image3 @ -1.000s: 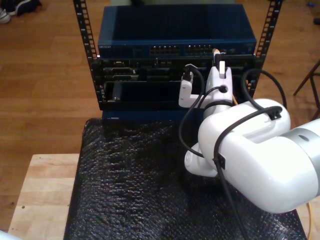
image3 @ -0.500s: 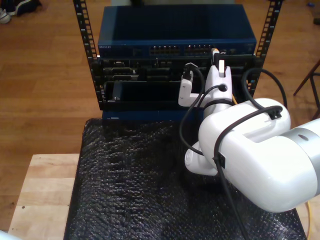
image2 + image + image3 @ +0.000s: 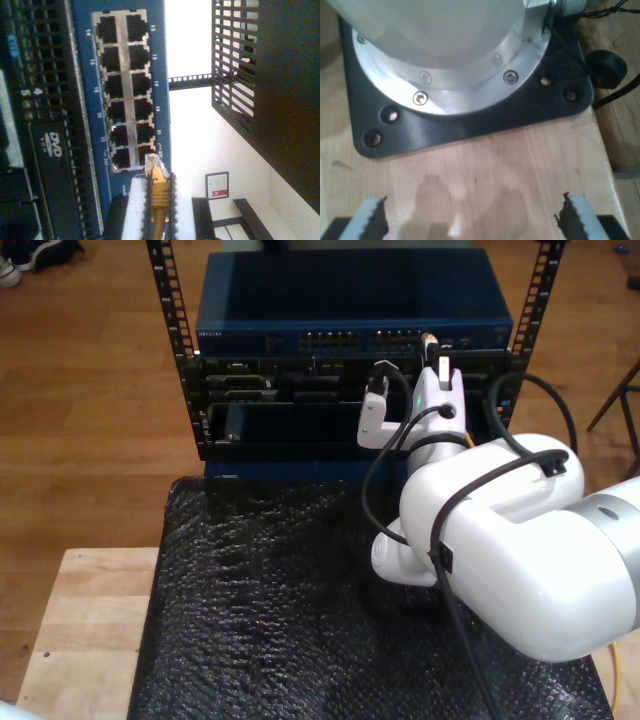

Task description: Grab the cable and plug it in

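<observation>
Second wrist view puts my second claw (image 3: 159,210) at the start of things: its toothed fingers (image 3: 147,205) are pinched on the cable (image 3: 158,192), with the clear plug (image 3: 151,162) poking out ahead. The plug tip sits just at the edge of the port block (image 3: 122,90) on the blue switch (image 3: 82,150), near the last pair of sockets but not seated in one. So the grab looks done, and what is left, as I judge it, is lining the plug up with a socket and pushing it home.

From the exterior view, the same claw (image 3: 432,352) is raised to the switch's port row (image 3: 385,339) in the rack (image 3: 180,340), toward the exterior view's right, the cable end (image 3: 430,340) a small orange speck there. That view gives the arm's (image 3: 520,540) reach over the black mat (image 3: 270,610) on the counter (image 3: 90,630), but not how the plug stands against individual sockets; the wrist view supplies that.

First wrist view has my first claw (image 3: 475,220) spread wide and holding nothing, above bare wood by a black arm base plate (image 3: 470,120).
</observation>
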